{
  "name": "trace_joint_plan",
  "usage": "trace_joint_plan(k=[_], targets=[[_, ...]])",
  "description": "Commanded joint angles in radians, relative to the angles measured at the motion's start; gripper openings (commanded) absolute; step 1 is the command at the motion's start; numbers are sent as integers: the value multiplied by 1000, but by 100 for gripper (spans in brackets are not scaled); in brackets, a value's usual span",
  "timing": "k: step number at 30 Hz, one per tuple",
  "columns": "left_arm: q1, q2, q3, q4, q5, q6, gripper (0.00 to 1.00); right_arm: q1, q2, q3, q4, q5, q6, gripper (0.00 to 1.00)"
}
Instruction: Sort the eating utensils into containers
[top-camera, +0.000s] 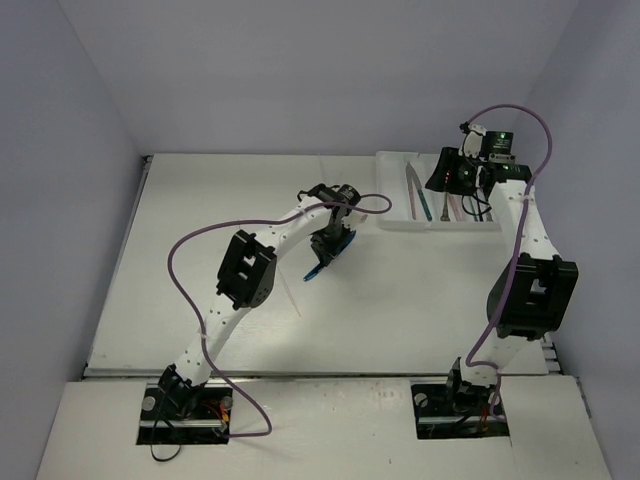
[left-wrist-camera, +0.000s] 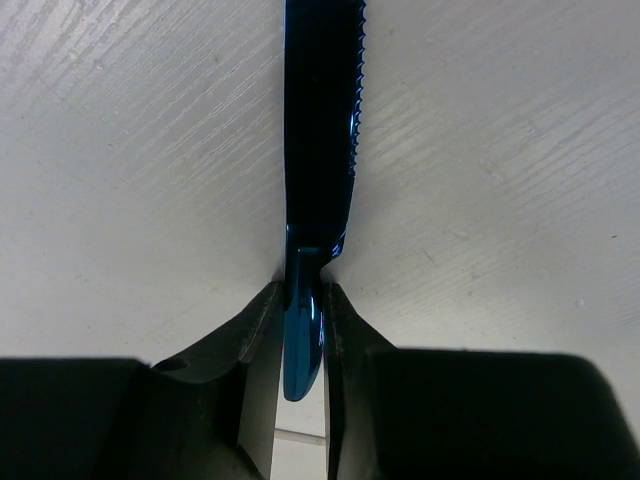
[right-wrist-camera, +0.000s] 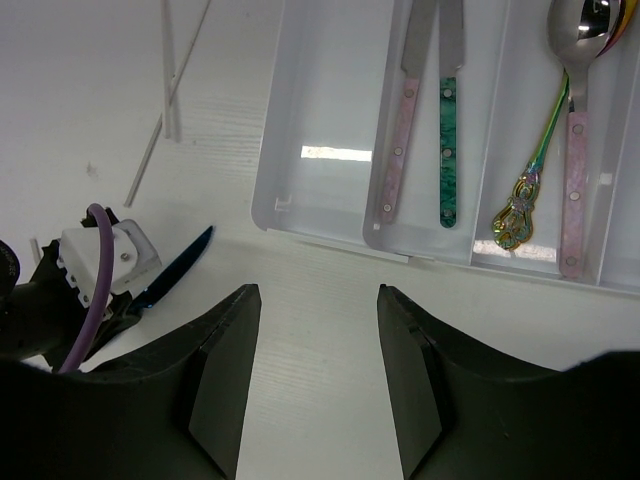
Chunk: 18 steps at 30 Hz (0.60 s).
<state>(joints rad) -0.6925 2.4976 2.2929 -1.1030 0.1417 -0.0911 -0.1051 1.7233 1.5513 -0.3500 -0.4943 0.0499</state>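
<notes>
From above: a white table (top-camera: 200, 250) with pale grey walls. The left pincer (top-camera: 330, 243) is mid-table at the blue knife (top-camera: 322, 264), and the right pincer (top-camera: 455, 182) is over the far-right tray (top-camera: 395, 160). Left wrist: the fingers (left-wrist-camera: 250, 340) pinch the knife's handle, serrated blade pointing away. Right wrist: jaws half open and empty just short of the tray's near edge, pale sticks (right-wrist-camera: 168, 70) lying to its left.

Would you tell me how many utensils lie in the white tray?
At least 7 in the white tray; among them, a pink-handled utensil and a teal-handled utensil share one compartment; a gold utensil and a pink-handled spoon share the next. Others may be hidden off-frame.
</notes>
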Motion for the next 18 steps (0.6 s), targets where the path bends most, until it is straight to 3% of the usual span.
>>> trace_joint_plan(k=[1,18], targets=[[24,-15,-8,-21,-33,-24,0,-7,-70,10,34,-30,2,47],[96,-299,-12,118,35,-127,0,-4,-54,37,38,-123,67,49]])
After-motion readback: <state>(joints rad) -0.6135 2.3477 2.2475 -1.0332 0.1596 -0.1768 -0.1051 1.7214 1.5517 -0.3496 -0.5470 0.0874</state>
